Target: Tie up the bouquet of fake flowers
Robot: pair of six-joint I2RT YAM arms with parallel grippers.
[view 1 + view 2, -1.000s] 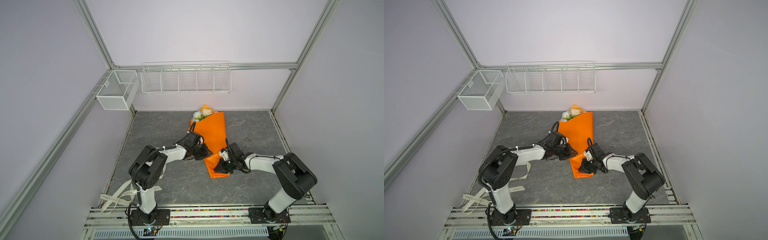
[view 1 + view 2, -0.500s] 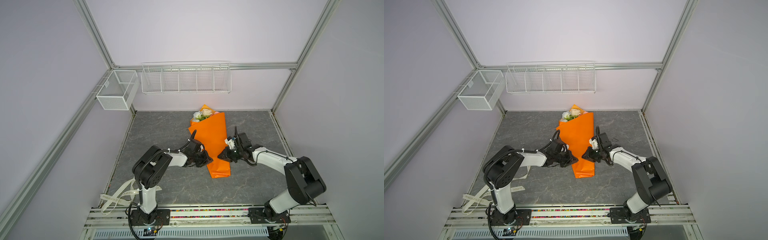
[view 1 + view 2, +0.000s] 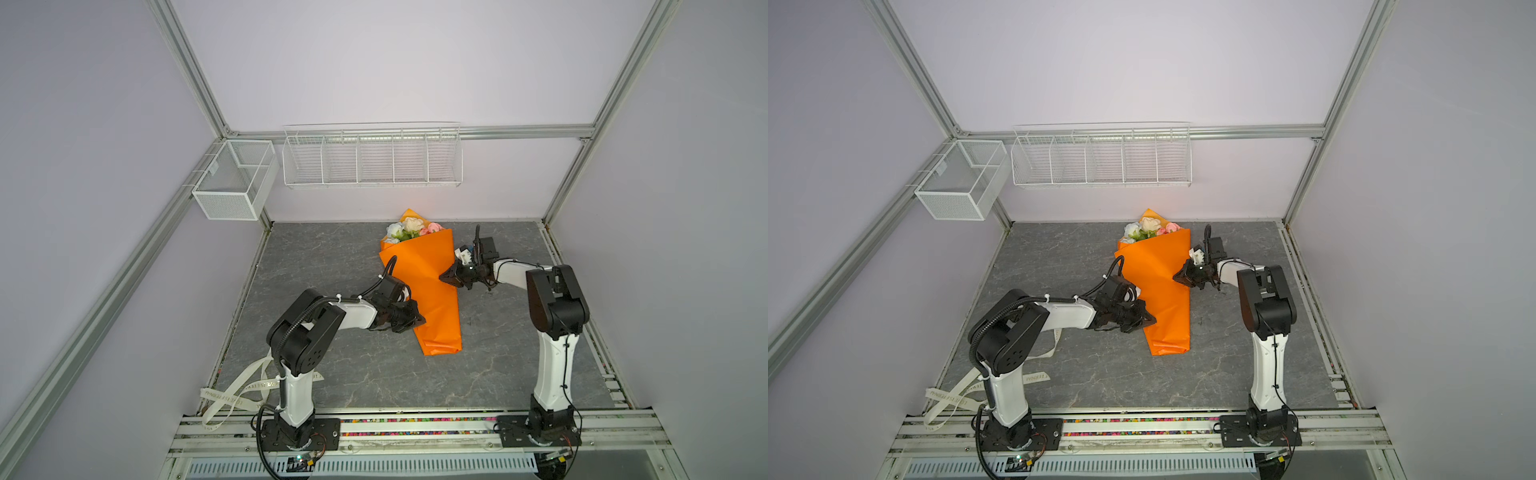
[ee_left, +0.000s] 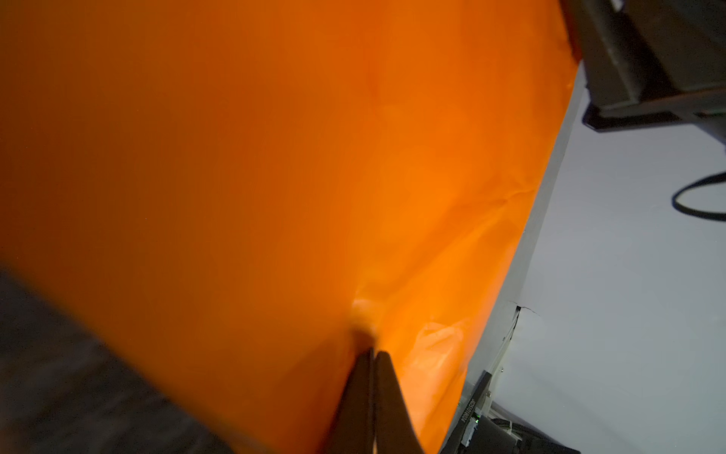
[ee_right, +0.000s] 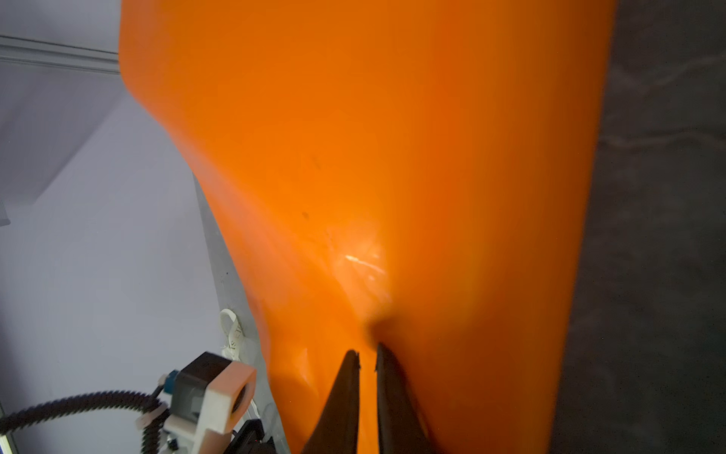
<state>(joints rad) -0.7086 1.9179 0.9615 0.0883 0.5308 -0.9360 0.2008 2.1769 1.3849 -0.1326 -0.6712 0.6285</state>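
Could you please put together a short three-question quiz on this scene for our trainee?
1. True or false: the bouquet lies on the table with its flowers toward the back wall.
2. Fill in: the ribbon lies by the ___ arm's base.
3. The left tool is shut on: A) the ribbon B) the orange wrapping C) a wire basket.
Key: 1 true; 2 left; 3 B.

Bouquet paper [image 3: 419, 286] smooth, faintly glossy; tabletop [image 3: 324, 266] matt, stone-veined.
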